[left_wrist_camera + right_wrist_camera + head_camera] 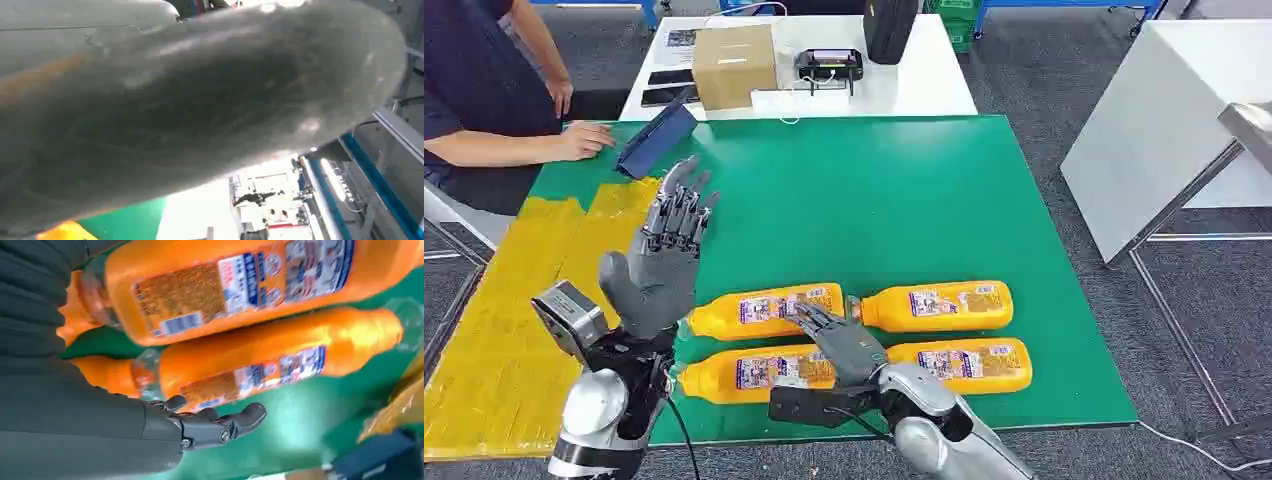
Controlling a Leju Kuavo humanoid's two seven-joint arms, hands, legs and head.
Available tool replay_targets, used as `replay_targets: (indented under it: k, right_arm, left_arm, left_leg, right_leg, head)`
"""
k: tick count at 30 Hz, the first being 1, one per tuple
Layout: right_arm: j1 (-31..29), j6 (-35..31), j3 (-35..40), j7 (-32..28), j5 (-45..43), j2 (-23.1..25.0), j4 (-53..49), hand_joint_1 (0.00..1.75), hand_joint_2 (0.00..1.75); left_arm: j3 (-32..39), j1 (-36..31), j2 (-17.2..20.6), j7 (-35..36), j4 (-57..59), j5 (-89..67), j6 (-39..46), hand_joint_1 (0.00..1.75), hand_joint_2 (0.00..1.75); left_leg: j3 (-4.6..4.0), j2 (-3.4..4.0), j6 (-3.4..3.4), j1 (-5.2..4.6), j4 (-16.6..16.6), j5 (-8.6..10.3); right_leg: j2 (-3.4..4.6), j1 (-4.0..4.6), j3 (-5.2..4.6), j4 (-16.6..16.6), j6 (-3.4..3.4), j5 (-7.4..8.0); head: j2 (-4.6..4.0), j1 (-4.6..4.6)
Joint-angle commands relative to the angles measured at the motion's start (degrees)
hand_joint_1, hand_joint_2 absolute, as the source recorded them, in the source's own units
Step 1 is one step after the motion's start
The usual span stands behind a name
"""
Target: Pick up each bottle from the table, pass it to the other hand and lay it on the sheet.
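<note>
The robot's left hand is raised upright on its silver left arm, palm turned inward, dark fingers extended and slightly apart, holding nothing. The right hand reaches forward, low and flat, from the silver right arm, its fingers stretched out straight and gripping nothing. In the right wrist view, the grey ribbed cover leads to a dark fingertip pointing outward. The left wrist view shows a blurred grey thumb at close range.
</note>
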Motion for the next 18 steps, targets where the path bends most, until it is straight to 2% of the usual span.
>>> replay_targets:
  k: [1,10,14,15,18]
  right_arm:
    - [-10.3,2.4,9.6,0.6,-1.9,3.3,15.0,0.00,1.75]
    - [-14.6,9.0,16.6,0.0,-2.9,2.8,20.8,0.00,1.75]
    - [-18.7,16.2,23.1,-1.0,-1.1,2.9,24.6,0.00,1.75]
    - [-19.7,18.5,25.1,-2.6,-0.5,3.0,25.9,1.73,1.75]
    - [-19.7,18.3,25.2,-2.8,-0.5,3.1,26.2,1.73,1.75]
  left_arm:
    - [-1.8,-4.6,0.0,0.3,5.7,1.0,-0.4,0.00,0.00]
    - [-2.0,-6.2,-0.2,0.3,7.5,2.1,-0.1,0.00,0.00]
    - [-2.5,-7.8,-0.6,0.5,9.8,2.5,-0.4,0.00,0.00]
    - [-2.6,-8.5,-0.8,0.6,10.6,2.8,-0.5,0.00,0.00]
    - [-2.7,-8.8,-0.9,0.6,11.0,2.9,-0.5,0.00,0.00]
  left_leg:
    - [0.10,0.02,-0.07,0.04,0.0,-0.02]
    - [0.10,-0.07,-0.04,0.05,0.0,0.00]
    - [0.06,-0.07,-0.03,0.03,0.0,0.02]
    - [0.07,-0.07,-0.02,0.02,0.0,0.01]
    - [0.10,-0.10,0.00,0.01,0.0,0.04]
  right_leg:
    - [0.33,0.02,0.07,0.0,-0.10,0.01]
    - [0.24,0.02,0.10,0.0,-0.09,0.00]
    - [0.20,0.01,0.07,0.0,-0.08,0.00]
    - [0.15,0.00,0.09,0.0,-0.06,0.00]
    - [0.08,-0.01,0.10,0.0,-0.02,0.02]
  head:
    - [0.00,0.02]
    - [0.00,0.02]
    - [0.00,0.02]
    - [0.00,0.00]
    - [0.00,0.00]
